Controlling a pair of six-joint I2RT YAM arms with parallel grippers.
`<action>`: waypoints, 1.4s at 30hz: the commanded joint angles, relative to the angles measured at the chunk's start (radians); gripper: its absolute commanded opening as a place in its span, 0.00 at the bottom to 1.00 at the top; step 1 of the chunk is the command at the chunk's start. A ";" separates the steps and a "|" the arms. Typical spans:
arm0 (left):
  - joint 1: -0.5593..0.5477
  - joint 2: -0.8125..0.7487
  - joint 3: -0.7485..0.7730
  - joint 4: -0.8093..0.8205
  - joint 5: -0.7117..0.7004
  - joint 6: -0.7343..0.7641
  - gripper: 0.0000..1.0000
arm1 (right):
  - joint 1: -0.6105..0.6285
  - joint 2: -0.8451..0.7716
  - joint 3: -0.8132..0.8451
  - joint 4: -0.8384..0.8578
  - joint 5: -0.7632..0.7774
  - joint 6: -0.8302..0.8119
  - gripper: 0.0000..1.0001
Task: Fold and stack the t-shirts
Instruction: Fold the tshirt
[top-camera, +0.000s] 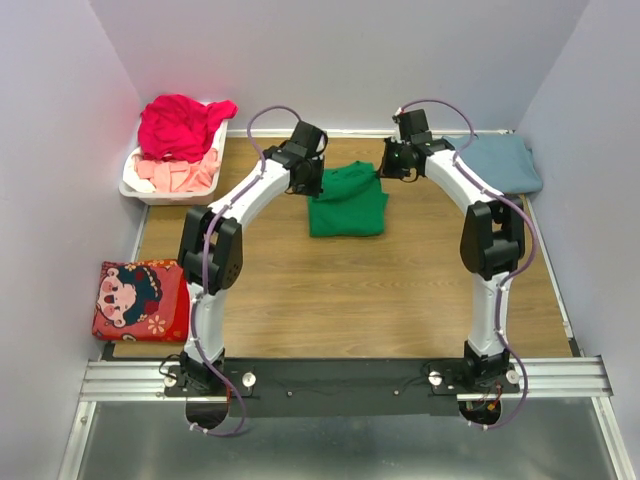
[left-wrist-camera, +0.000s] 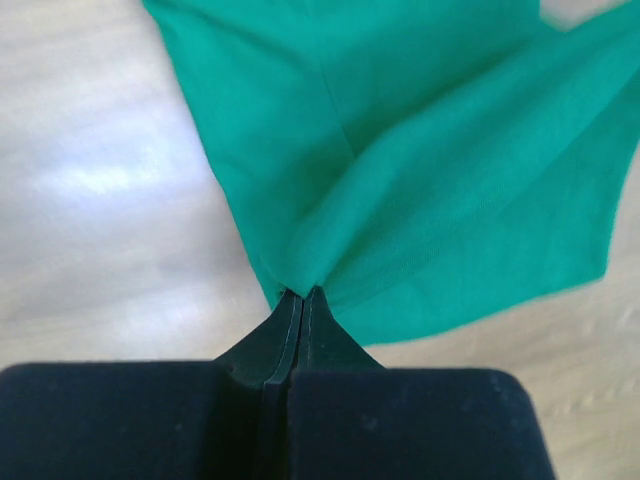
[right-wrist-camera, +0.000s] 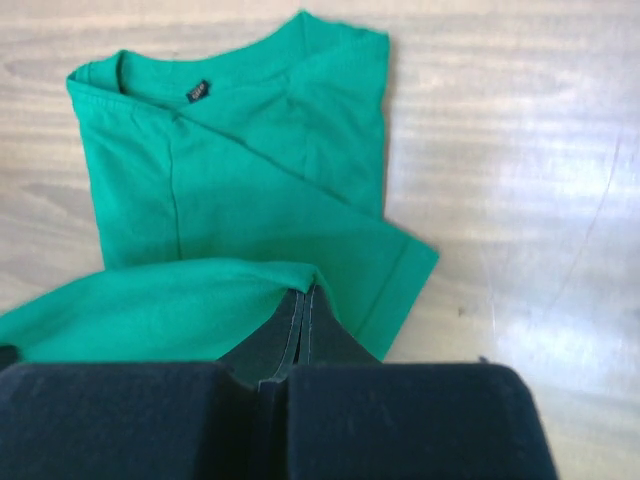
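You have bare table (top-camera: 350, 300) from the near edge to the green t-shirt (top-camera: 348, 210), folded mid-table. Your 2 grippers are clamped on its fabric, the left gripper (left-wrist-camera: 303, 295) at the far-left edge, the right gripper (right-wrist-camera: 305, 295) at the far-right. Beyond, the blue-grey t-shirt (top-camera: 500, 162) lies far right; the basket (top-camera: 130, 184) with the magenta-red t-shirt (top-camera: 180, 125) sits far left.

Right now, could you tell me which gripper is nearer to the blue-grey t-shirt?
Right. The right gripper, shut on the green t-shirt, is just left of the blue-grey t-shirt in the top view; the left gripper holds the green t-shirt's other side, farther off.
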 joint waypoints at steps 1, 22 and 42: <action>0.065 0.075 0.166 -0.030 -0.055 0.015 0.00 | -0.025 0.080 0.100 0.020 -0.021 -0.018 0.01; 0.137 0.414 0.597 -0.016 0.152 0.069 0.00 | -0.056 0.343 0.413 0.020 -0.006 0.016 0.01; 0.183 0.396 0.509 0.462 0.097 -0.053 0.58 | -0.082 0.416 0.470 0.069 0.161 0.135 0.37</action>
